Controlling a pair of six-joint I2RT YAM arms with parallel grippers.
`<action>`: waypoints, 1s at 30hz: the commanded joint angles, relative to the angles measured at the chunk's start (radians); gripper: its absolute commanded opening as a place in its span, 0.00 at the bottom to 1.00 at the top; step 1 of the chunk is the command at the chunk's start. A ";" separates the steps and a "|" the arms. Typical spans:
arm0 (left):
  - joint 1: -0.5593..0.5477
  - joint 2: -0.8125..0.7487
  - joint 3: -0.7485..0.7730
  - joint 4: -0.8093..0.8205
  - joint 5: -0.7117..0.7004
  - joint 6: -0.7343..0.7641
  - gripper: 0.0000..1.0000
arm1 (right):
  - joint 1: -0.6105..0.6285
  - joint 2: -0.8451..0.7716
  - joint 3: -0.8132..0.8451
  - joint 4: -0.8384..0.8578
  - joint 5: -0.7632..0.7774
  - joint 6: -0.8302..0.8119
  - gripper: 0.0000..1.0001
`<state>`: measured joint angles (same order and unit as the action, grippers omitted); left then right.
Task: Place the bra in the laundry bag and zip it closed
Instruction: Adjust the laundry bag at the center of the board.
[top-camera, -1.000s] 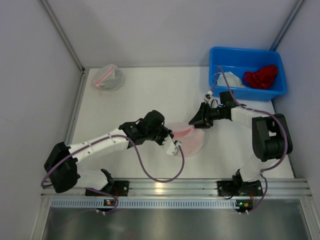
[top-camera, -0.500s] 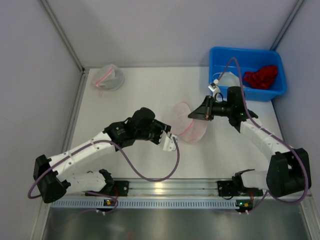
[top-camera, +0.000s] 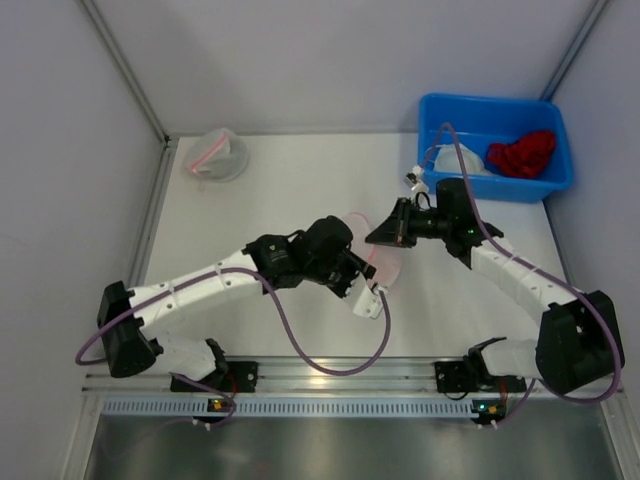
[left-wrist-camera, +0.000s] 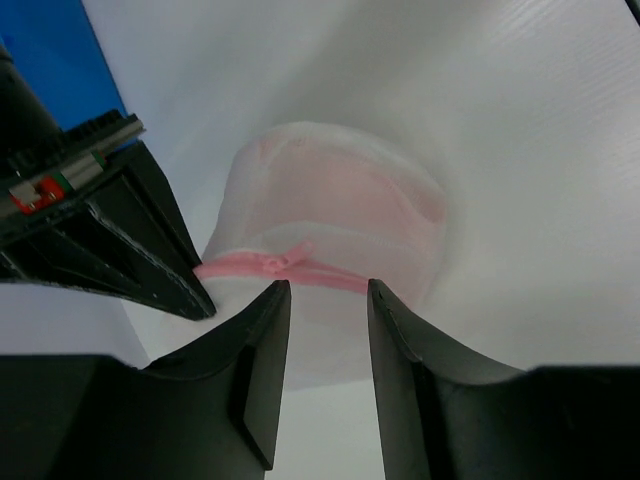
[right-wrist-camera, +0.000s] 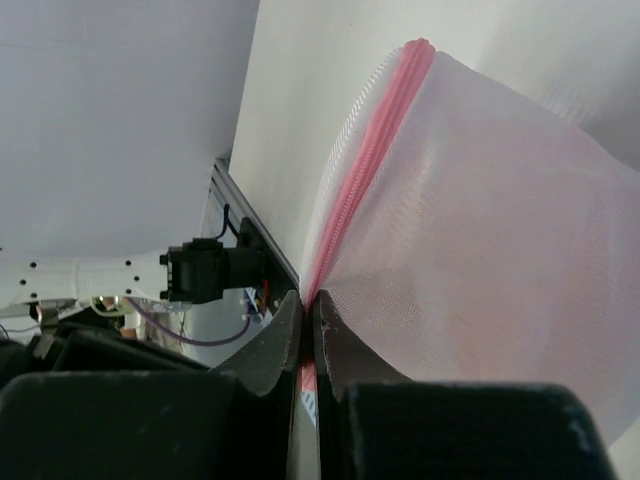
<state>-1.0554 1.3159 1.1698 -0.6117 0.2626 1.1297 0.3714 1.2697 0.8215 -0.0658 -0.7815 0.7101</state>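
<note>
Near the middle of the white table (top-camera: 250, 200), the mesh laundry bag (left-wrist-camera: 335, 215) is held up by 1 edge. A pale pink form shows through the mesh, probably the bra (left-wrist-camera: 345, 190), so loading looks done and the zipping step is in hand. The right gripper (right-wrist-camera: 308, 303) has its jaws pressed together on the pink zipper (left-wrist-camera: 300, 263) at the bag's rim, anchoring it. The left gripper (left-wrist-camera: 328, 292) faces the zipper with its 2 fingers parted narrowly and nothing between them. A small bump on the tape just beyond its tips looks like the slider. The next move calls for easing forward, pinching that slider, then drawing it along the tape against the right arm's hold.
</note>
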 joint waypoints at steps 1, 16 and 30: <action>-0.017 0.077 0.122 -0.083 -0.042 0.061 0.42 | 0.014 0.025 0.024 0.053 0.011 0.067 0.00; -0.020 0.080 0.027 -0.014 -0.031 0.157 0.47 | -0.028 0.132 -0.107 0.282 -0.067 0.348 0.00; -0.022 -0.107 -0.330 0.404 0.021 0.281 0.49 | -0.029 0.120 -0.142 0.302 -0.070 0.388 0.00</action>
<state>-1.0740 1.2610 0.9028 -0.3813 0.2474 1.3651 0.3500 1.4040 0.6746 0.1875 -0.8394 1.0847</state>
